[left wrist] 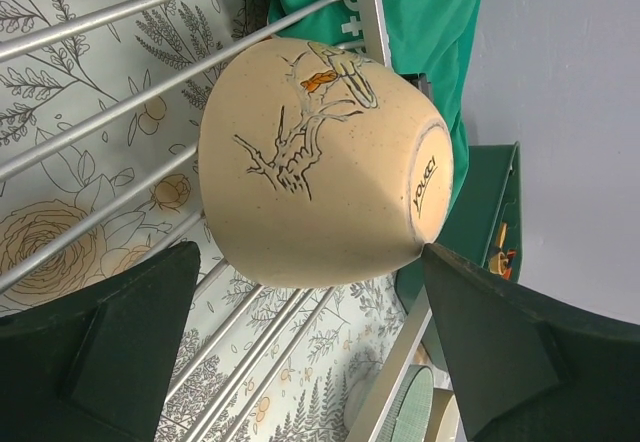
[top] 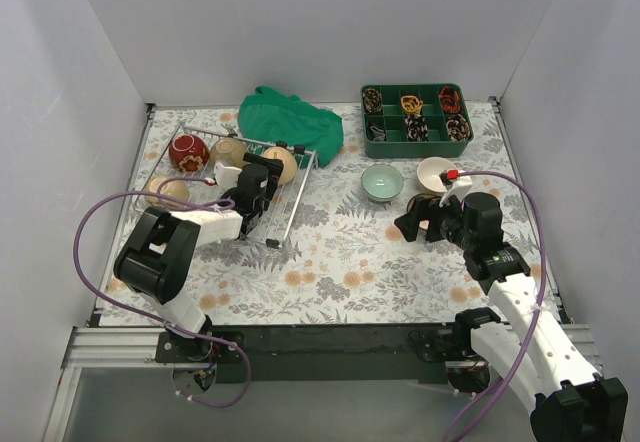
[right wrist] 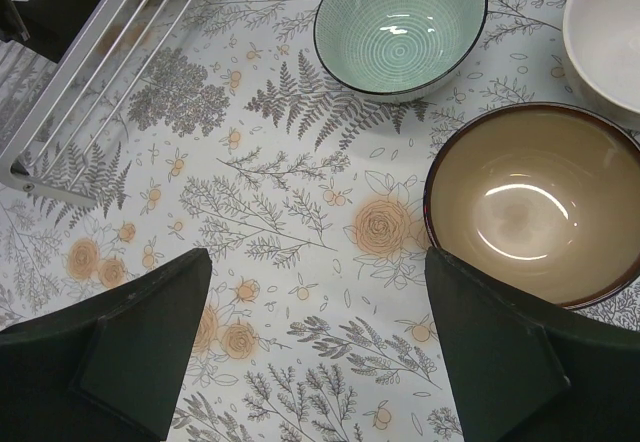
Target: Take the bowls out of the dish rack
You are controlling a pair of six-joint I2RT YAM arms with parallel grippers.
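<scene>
Dish rack point(top: 283, 212): it is placed on the left part of the counter point(top: 340, 262); all places below are given from this rack.
Bowls already out: three are seen on the counter to the right of the rack, well apart from it. They are a pale green bowl point(top: 382, 182), a white bowl point(top: 435, 173) farther to the right, and a brown-rimmed bowl point(right wrist: 535, 207) nearer to the arms.
Bowls left in the rack: four are counted in the top view. They are a red bowl point(top: 188, 152) at the far left corner, a tan bowl point(top: 228, 150) just beside it, a second tan bowl point(top: 168, 192) at the near left side, and a beige bowl with a tree drawing point(left wrist: 320, 162) at the right end.
Progress: the task is judged to be almost half done.
Left jaws: they are held apart, one on each side of the beige bowl with a tree drawing, which lies tipped on the rack wires. Whether it is already touched cannot be told.
Right jaws: they are held apart and nothing is carried. They are right of the rack, over the counter, just beside the brown-rimmed bowl.
Other things: a green cloth point(top: 290, 120) lies just behind the rack, and a green compartment tray point(top: 415, 149) stands far to the right of it.
In the way: the raised right edge of the rack is judged to need a lift over it.
</scene>
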